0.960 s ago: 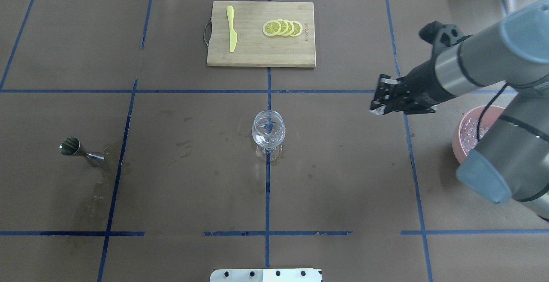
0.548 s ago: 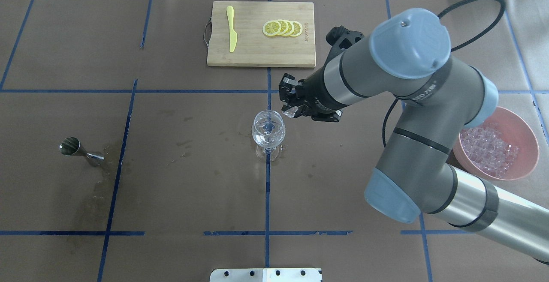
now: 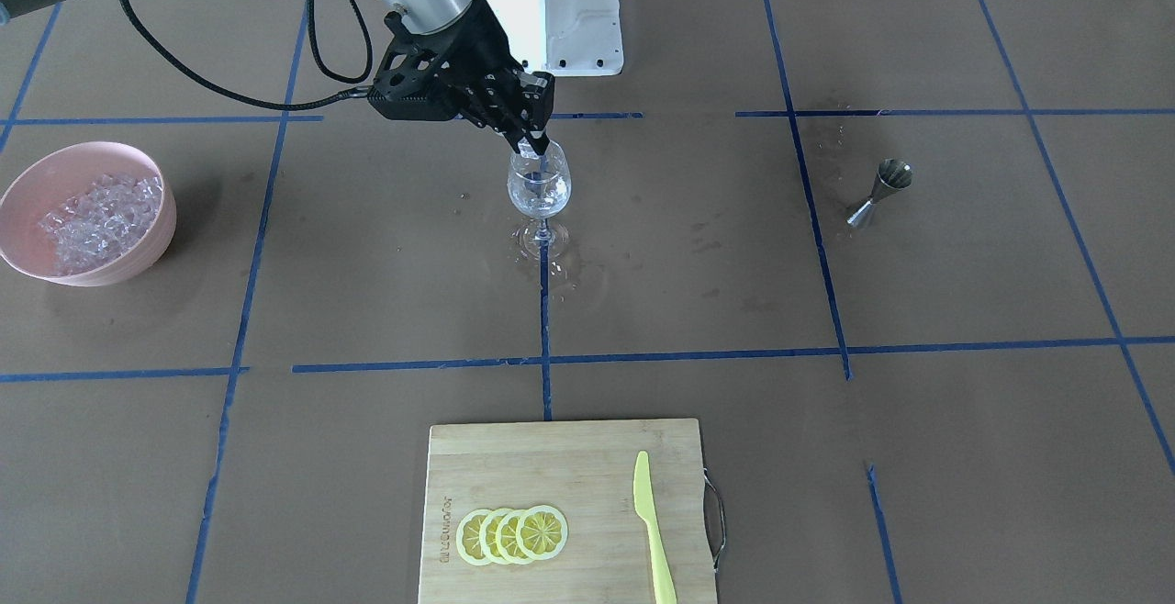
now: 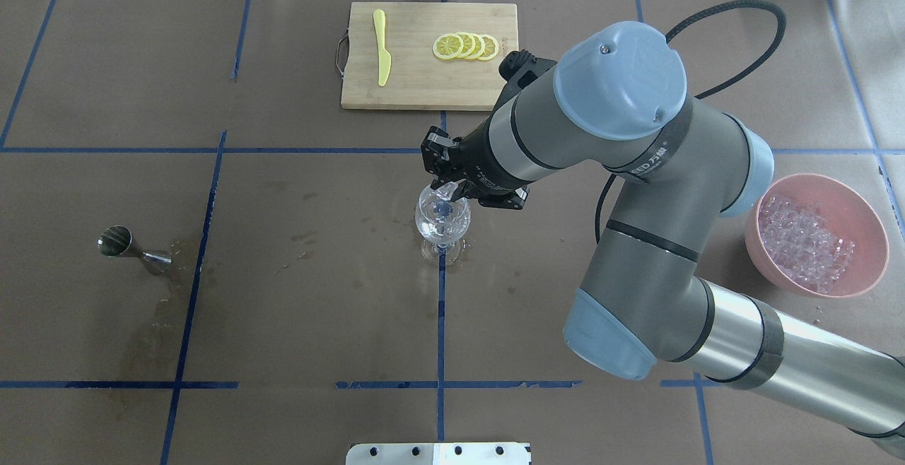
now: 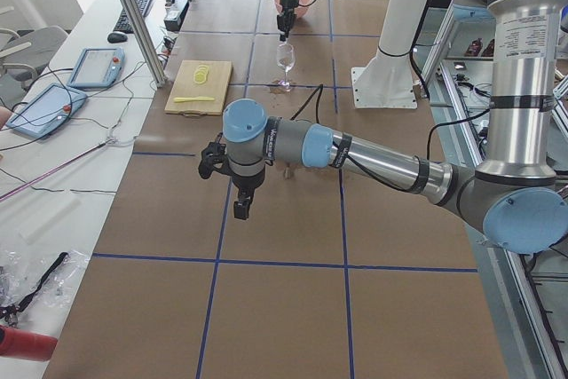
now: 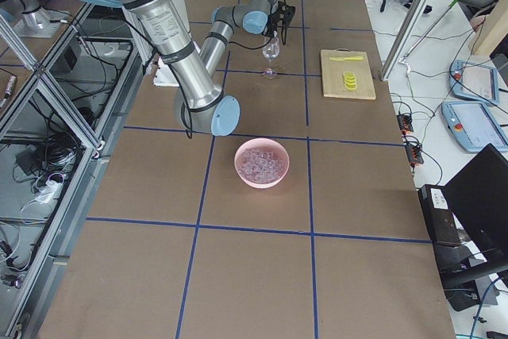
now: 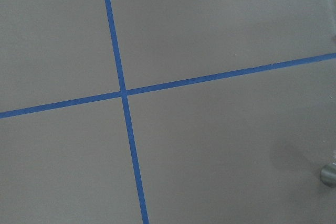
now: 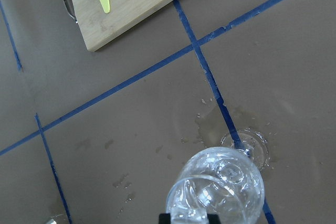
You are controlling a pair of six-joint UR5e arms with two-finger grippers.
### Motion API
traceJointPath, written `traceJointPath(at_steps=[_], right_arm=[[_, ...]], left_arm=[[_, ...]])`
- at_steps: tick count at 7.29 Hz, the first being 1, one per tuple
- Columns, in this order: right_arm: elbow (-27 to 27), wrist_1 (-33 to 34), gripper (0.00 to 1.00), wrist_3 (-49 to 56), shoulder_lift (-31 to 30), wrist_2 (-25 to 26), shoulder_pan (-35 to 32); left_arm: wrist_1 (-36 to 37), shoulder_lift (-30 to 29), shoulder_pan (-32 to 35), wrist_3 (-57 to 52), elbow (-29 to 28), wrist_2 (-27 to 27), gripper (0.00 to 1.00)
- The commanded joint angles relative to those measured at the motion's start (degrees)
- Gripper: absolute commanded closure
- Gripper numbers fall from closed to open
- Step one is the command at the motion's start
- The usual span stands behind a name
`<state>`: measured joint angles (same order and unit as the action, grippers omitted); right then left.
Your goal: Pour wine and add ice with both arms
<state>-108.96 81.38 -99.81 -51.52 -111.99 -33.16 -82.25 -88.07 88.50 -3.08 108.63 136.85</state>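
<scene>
Right claw [image 4: 440, 183] over the wine glass [image 4: 442, 221] apparently pinches an ice cube [image 4: 444, 187]; cannot tell for left claw [image 5: 240, 209].

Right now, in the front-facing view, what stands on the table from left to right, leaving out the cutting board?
The pink bowl holding ice → the wine glass → the jigger.

Near left arm [image 5: 355, 153] reaches across the table [image 5: 266, 308], left gripper [image 5: 240, 211] pointing down; way back, the right gripper [image 5: 285, 31] hangs right over the wine glass [image 5: 285, 58].
</scene>
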Motion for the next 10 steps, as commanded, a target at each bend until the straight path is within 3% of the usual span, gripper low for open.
traceJointPath(at_steps=[1,2,3,5,7,10], right_arm=[[-0.02,0.00,0.84,-0.04,0.02,0.02,0.46],[0.15,0.09,0.13,-0.04,0.19,0.02,0.46],[0.15,0.09,0.01,-0.04,0.19,0.02,0.46],[-0.11,0.09,0.00,0.40,-0.51,-0.16,-0.06],[-2.73,-0.34,0.00,4.15,-8.36,-2.35,-5.31],[-3.01,-0.61,0.00,29.76,-22.96,-15.49,-22.32]], left_arm=[[-0.01,0.00,0.01,0.00,0.00,0.00,0.00],[-0.01,0.00,0.10,0.00,0.09,-0.09,0.00],[-0.01,0.00,0.10,0.00,0.00,0.00,0.00],[-0.01,0.00,0.01,0.09,0.00,0.00,0.00],[-0.10,-0.08,0.01,0.09,-0.08,0.00,0.00],[-2.64,-0.35,0.10,0.26,-0.52,-0.09,0.00]])
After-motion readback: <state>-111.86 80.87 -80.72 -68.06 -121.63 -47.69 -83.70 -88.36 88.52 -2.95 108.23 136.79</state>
